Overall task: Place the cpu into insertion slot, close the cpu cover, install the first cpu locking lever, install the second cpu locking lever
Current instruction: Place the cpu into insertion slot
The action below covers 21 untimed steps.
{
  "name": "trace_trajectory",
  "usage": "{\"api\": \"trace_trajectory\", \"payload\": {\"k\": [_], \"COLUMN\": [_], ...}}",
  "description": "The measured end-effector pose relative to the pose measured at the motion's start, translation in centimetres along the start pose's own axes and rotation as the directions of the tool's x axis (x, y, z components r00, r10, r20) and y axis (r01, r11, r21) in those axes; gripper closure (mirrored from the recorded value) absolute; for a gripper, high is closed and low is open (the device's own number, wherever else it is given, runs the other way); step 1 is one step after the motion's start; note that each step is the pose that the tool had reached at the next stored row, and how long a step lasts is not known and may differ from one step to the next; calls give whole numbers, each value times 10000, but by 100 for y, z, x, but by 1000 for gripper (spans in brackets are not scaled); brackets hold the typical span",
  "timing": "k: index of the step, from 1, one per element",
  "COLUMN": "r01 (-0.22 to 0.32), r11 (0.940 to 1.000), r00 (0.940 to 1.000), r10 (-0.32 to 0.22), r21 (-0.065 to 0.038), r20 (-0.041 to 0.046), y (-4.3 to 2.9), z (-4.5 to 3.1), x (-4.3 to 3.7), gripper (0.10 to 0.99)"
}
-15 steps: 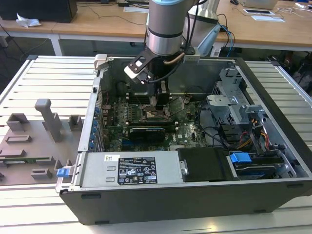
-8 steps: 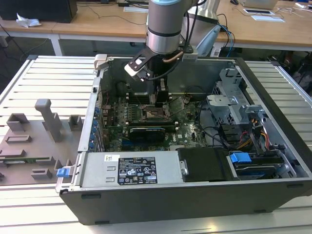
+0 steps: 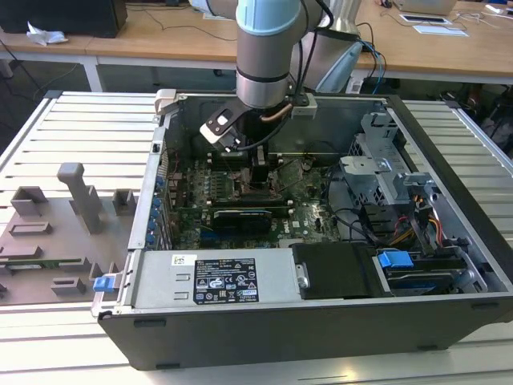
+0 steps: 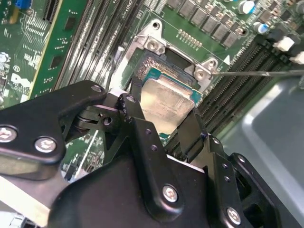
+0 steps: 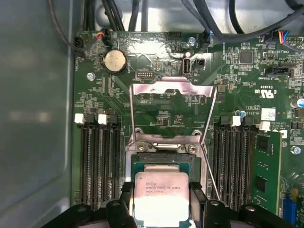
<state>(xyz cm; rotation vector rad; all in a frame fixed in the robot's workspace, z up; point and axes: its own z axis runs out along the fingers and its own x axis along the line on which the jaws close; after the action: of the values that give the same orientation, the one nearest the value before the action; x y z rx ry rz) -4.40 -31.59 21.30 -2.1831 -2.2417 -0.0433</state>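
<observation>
Fingers (image 5: 126,202) of the pincer (image 5: 162,190) are clenched on the cpu (image 5: 160,205), one black finger against each of two opposite edges, as both wrist views show. The cpu's pale metal top faces up and the chip sits over the dark centre of the insertion slot (image 5: 164,147). Whether it is fully seated or held just above the contacts cannot be told. The silvery rim of the slot shows beyond the chip, with a screw at each corner. The cpu cover (image 5: 173,89) stands swung open on the far side of the slot, and green board is visible through its large window. A thin metal rod (image 5: 210,171) runs slanting along one side of the slot, apart from the cover. Long black memory slots (image 5: 99,161) flank the slot on both sides, and a round coin battery (image 5: 114,61) lies on the board past the raised cover. In the exterior view the arm (image 3: 268,48) reaches down into an open computer case (image 3: 280,337) lying on a slatted tabletop (image 3: 72,128). Grey fixtures (image 3: 80,200) stand on the tabletop at the exterior view's left, well apart from the pincer.
</observation>
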Motion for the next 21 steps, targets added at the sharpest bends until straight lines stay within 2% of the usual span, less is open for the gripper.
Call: {"api": "trace_trajectory", "payload": {"k": [5,21], "r01": [-16,-132], "r11": [10000,9999], "r00": [10000,9999], "r10": [16,132], "r21": [-1,-3], "r20": [-1,3], "y": [-3,-3], "z": [73,155], "x": [-23,-26], "gripper": [541,541]}}
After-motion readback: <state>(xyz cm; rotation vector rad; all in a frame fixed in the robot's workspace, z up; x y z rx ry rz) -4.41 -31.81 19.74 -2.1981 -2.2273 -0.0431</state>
